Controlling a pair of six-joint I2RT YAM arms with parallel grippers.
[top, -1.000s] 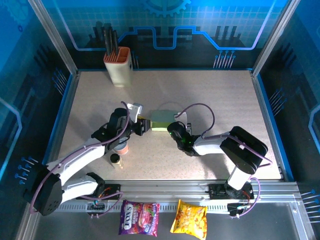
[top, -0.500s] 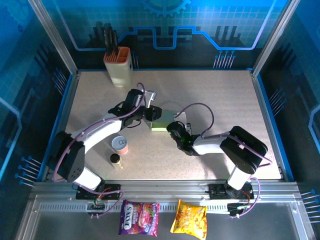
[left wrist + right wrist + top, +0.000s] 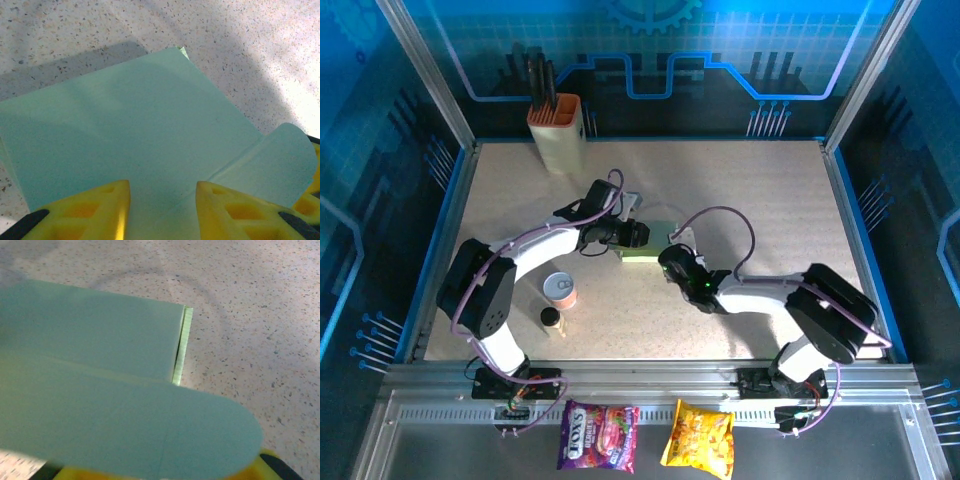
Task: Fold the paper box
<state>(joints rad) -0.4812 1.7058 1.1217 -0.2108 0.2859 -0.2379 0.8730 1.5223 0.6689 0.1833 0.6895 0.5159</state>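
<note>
Left gripper [image 3: 162, 209] hangs over the paper box [image 3: 130, 125]. Its 2 yellow fingers [image 3: 92, 210] stand apart, the flat green top panel shows in the gap between them, and they are not clamped on it. The right gripper [image 3: 671, 260] meets the box at its near right corner, just under a rounded flap [image 3: 165, 435] that sticks out from the box's end. That flap covers the fingers, so I cannot tell whether they are apart or together.

The box lies on the speckled table [image 3: 770, 200] near the middle, between the 2 grippers. Near and left of it stand a small can [image 3: 560, 291] and a little bottle [image 3: 551, 318] with a dark cap, both well apart from the box. At the far left of the table stands a beige holder [image 3: 558, 135] with an orange rim and dark utensils in it. Off the table, on the near rail, lie a purple snack bag [image 3: 598, 436] and a yellow snack bag [image 3: 699, 432].
</note>
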